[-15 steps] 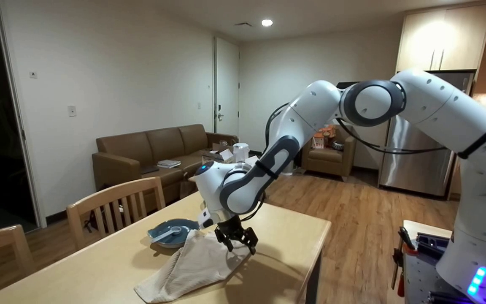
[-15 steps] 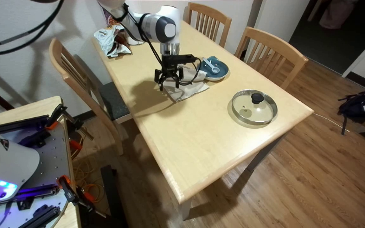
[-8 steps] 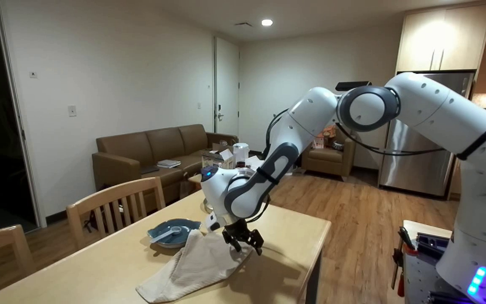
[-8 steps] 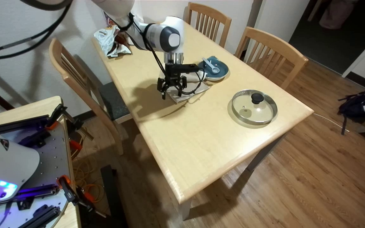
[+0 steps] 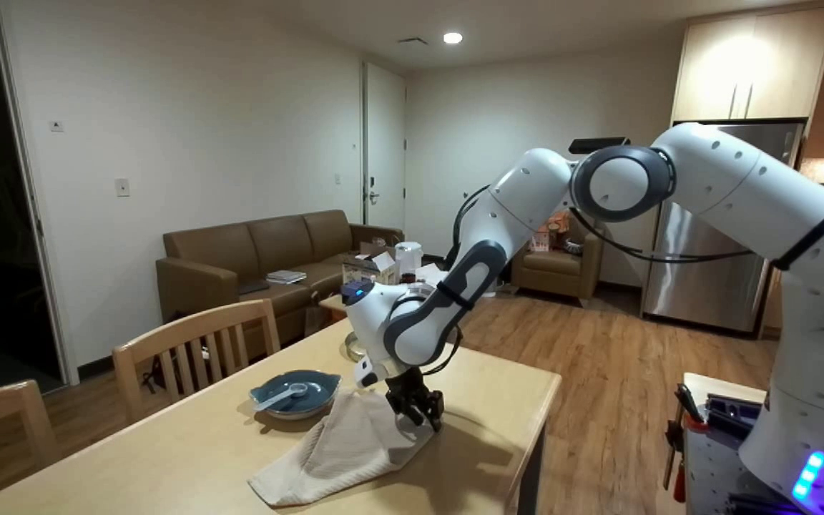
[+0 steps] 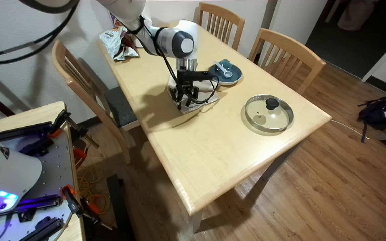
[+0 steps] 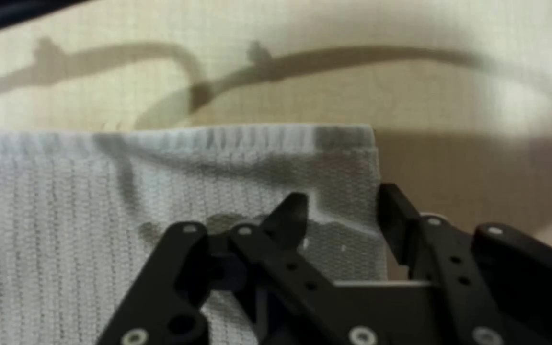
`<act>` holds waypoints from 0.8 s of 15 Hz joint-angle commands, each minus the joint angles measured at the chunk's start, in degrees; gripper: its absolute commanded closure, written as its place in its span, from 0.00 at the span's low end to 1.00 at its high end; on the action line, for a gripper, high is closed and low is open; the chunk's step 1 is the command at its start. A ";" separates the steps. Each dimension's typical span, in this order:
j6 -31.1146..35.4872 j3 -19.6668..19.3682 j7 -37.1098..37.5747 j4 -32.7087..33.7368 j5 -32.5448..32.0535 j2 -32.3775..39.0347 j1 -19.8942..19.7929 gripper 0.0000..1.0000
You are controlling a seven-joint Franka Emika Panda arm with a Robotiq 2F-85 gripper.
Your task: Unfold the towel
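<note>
The towel (image 5: pixel 351 447) lies on the table (image 6: pixel 206 147), at lower centre of the frame in an exterior view, its long axis running from lower left to upper right. The fingers (image 7: pixel 289 218) stand at the upper-right end of that axis. In the wrist view, a square corner of the towel sits right of centre; the bulk extends toward the left and bottom of the frame. One fingertip is over the cloth, the other at its right edge: the pair straddles that edge. The fingers are parted; no cloth is visibly pinched. Judgement: closing across this edge should gather the corner for unfolding.

Materials: the towel is off-white, ribbed, with a stitched hem, and probably buckles easily under side pressure. Just beside it, a shallow, glossy blue dish (image 5: pixel 320 392) carries a pale spoon (image 5: pixel 285 395). Well apart, a round glass lid (image 6: pixel 269 113) has a metal rim and black knob.
</note>
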 commanded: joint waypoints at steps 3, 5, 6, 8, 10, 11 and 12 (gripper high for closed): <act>-0.42 0.52 6.65 -6.26 1.31 -3.21 -2.94 0.95; -0.20 0.72 9.04 -8.59 1.68 -4.84 -3.64 0.99; -0.11 0.74 10.19 -9.78 1.66 -5.60 -3.98 1.00; 0.13 0.60 12.80 -12.69 1.55 -7.38 -4.77 0.96; 0.22 -0.17 16.87 -15.45 1.18 -9.13 -5.13 0.96; 0.21 -0.29 18.61 -16.58 1.15 -9.93 -5.47 0.96; 0.10 -0.52 20.32 -17.61 1.00 -10.76 -5.74 0.96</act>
